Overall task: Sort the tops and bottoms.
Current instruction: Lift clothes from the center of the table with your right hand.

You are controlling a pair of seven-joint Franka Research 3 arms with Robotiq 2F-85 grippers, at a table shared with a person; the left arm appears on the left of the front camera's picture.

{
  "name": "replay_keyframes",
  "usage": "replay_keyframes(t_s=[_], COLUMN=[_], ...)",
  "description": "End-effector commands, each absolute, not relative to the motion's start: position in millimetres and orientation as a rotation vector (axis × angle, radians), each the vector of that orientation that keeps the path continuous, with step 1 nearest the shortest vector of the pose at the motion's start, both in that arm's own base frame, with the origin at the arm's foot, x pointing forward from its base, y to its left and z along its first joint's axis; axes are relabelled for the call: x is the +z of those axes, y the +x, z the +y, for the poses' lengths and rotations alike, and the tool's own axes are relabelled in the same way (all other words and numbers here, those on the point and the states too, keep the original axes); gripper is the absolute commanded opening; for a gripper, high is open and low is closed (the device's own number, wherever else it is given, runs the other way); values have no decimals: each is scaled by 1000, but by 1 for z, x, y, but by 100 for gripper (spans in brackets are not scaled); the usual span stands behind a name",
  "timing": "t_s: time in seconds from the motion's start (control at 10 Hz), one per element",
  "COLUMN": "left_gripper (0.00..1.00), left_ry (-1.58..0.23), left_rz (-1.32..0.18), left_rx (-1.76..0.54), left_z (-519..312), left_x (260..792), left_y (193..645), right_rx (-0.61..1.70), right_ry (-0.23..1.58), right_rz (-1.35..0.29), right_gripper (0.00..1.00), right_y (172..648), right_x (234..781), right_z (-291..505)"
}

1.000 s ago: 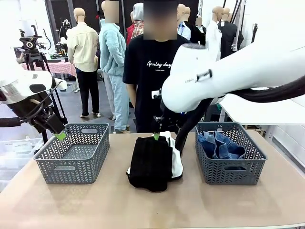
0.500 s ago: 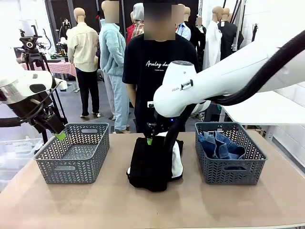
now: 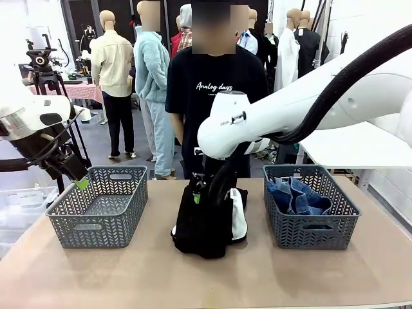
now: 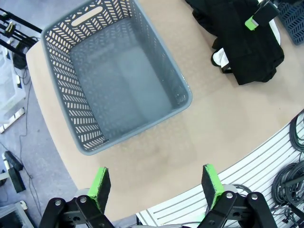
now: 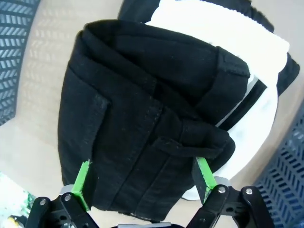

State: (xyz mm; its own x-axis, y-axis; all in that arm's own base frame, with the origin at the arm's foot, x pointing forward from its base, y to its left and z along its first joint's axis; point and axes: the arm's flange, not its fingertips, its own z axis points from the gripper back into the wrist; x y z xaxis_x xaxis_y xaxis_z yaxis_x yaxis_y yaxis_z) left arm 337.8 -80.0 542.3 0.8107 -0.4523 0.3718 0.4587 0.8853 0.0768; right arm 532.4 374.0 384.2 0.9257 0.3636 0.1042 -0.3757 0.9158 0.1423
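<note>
A folded black piece (image 3: 203,225) lies in the middle of the table on top of a white piece with black edging (image 3: 239,217). My right gripper (image 3: 201,193) hangs open just over the far end of that black piece. In the right wrist view its fingers (image 5: 83,185) straddle the black piece (image 5: 142,118) without closing on it. The white piece (image 5: 218,28) shows beneath, with more black cloth (image 5: 289,76) under it. A blue denim piece (image 3: 296,196) lies in the right basket (image 3: 309,235). My left gripper (image 3: 80,183) is open and holds nothing above the left basket's (image 3: 96,228) near left corner.
The left basket (image 4: 186,99) has nothing in it. A person in a black printed T-shirt (image 3: 215,90) stands at the table's far edge, behind the pile. Bare tabletop (image 3: 206,277) runs along the front. The black pile (image 4: 247,52) lies right of the left basket.
My right arm has swung left and down, bringing its gripper closer to the black piece. The left arm has not moved.
</note>
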Motion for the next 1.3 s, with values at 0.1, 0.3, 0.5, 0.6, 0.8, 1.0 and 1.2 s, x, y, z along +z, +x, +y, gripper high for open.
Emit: replay_keyframes(t_s=[0.1,0.3,0.5,0.6,0.8,1.0,1.2], left_gripper=[100,100,100,100,100,100,100], left_ry=[-22,-22,-22,-22,-22,-22,-22], left_rz=[-388,-388,-388,-388,-388,-388,-388], left_rx=[-487,-487,-487,-487,-487,-487,-487], left_z=[-79,-79,-79,-79,-79,-79,-79], left_x=[542,542,542,542,542,542,542], left_y=[337,337,337,337,337,337,337], right_rx=[372,397,406,405,393,386,384], right_ry=[82,46,37,36,44,56,71], right_rz=[-22,-3,13,12,10,14,21], right_gripper=[100,96,62,42,3,0,0], right_y=[550,548,549,547,546,545,545], right_x=[370,363,359,360,362,364,365], right_z=[390,396,395,396,393,390,388])
